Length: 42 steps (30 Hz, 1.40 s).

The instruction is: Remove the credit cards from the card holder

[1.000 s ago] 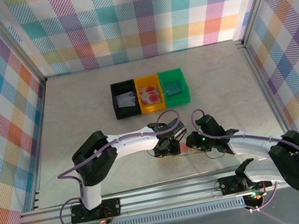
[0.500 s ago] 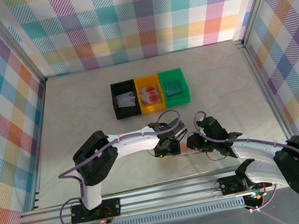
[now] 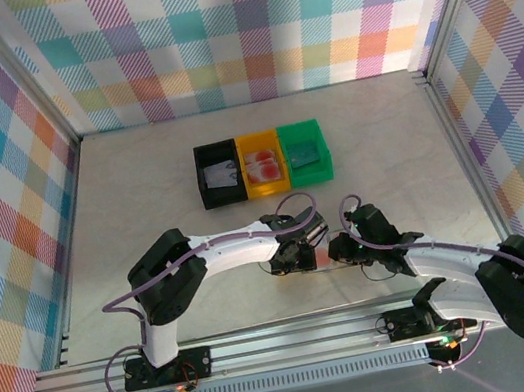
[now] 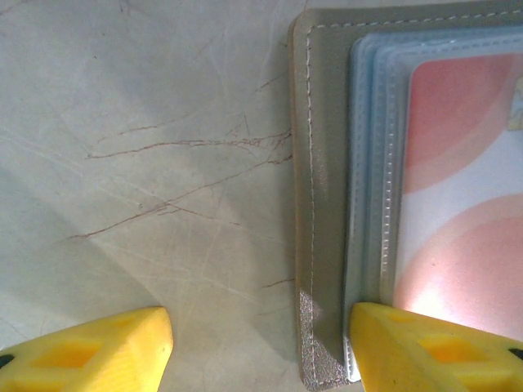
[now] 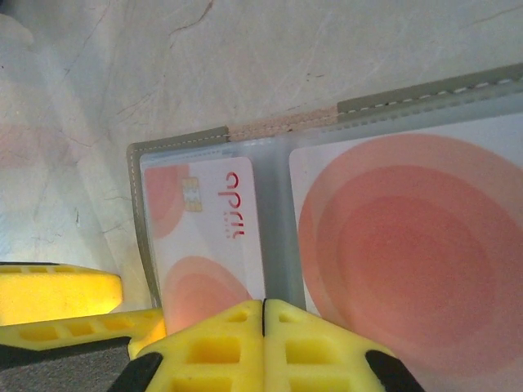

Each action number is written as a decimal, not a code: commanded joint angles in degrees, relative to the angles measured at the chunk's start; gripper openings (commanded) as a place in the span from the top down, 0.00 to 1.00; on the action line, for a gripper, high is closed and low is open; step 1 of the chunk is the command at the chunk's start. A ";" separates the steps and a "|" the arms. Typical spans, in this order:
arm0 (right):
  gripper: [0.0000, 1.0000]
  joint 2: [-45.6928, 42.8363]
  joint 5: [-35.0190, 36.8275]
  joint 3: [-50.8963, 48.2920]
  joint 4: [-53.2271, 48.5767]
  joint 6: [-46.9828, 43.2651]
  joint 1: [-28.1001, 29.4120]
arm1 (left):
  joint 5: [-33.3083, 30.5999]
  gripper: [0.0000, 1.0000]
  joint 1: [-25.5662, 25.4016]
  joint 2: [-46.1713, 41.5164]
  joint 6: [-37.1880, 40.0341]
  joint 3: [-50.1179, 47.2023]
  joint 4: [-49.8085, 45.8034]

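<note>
- From above, I am seeing the black bin (image 3: pixel 225 199), yellow bin (image 3: pixel 268 190) and green bin (image 3: pixel 312 178) each holding a card, so part of the job looks done. The card holder (image 3: pixel 323 259) is lying on the table (image 3: pixel 140 197) between the left tool (image 3: pixel 300 253) and right tool (image 3: pixel 341 249).
- The left wrist view is showing its tool released, one finger (image 4: pixel 433 347) sitting over the holder's corner, the other over bare table.
- The right wrist view is showing its tool clenched at the open holder's fold; two pink cards (image 5: pixel 208 237) are remaining in their pockets, waiting to be pulled.
</note>
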 commanded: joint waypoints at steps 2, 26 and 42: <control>0.96 -2.32 -3.56 -0.31 0.41 -1.15 0.77 | 9.64 0.38 -2.97 12.44 -0.62 -4.67 10.37; 1.00 -19.14 3.05 -2.54 -16.70 -4.52 -0.60 | 9.62 0.38 -2.97 12.41 -0.66 -5.01 10.42; 0.76 -22.07 2.74 -3.72 -18.67 -3.11 -1.04 | 8.50 0.38 -2.97 8.88 0.94 -1.04 5.59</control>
